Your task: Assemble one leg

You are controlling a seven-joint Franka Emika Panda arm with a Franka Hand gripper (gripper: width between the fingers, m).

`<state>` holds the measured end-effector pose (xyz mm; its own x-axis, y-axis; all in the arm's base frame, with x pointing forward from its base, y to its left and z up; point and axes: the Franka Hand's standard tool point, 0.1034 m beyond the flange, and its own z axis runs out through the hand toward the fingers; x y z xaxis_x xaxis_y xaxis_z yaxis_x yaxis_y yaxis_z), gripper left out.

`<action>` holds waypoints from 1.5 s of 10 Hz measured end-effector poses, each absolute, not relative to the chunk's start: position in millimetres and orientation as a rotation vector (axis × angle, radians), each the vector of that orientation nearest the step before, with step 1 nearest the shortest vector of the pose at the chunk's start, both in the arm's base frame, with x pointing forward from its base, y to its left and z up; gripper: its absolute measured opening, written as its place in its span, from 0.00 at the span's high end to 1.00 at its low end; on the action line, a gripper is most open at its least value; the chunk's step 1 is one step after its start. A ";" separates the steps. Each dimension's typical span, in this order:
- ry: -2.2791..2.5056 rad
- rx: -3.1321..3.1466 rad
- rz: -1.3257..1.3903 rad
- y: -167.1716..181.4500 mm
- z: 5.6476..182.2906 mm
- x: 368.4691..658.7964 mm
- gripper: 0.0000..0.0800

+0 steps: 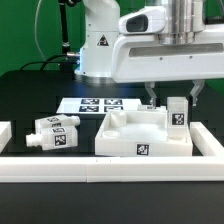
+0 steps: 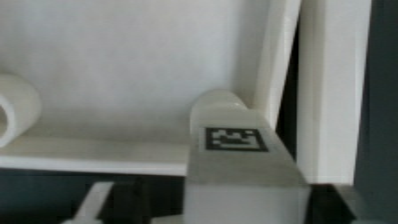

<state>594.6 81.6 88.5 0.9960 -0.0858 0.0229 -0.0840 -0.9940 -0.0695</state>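
**One leg (image 1: 177,113) stood upright, gripper (image 1: 172,98) half open**

You had the white frame rail nearest, the tray (image 1: 120,143) behind it, a longer piece (image 1: 55,132) lying at the exterior view's left of it. The leg stood at the tray's right end in that view. The gripper hung just above, fingers (image 1: 150,97) spread either side, holding nothing. Behind lay the marker board (image 1: 100,104).

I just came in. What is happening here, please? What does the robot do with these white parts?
The arm's gripper hangs over the corner of the large white tray-like part on the exterior view's right. Its fingers are spread on either side of the leg, which stands upright at that corner. The jaws look open and are not gripping the leg. A longer white piece with a knobbed end lies on the table toward the exterior view's left, and the marker board lies behind it.
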 end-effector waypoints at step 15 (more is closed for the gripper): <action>1.609 -2.489 -0.091 117.1 85.3 597.0 0.64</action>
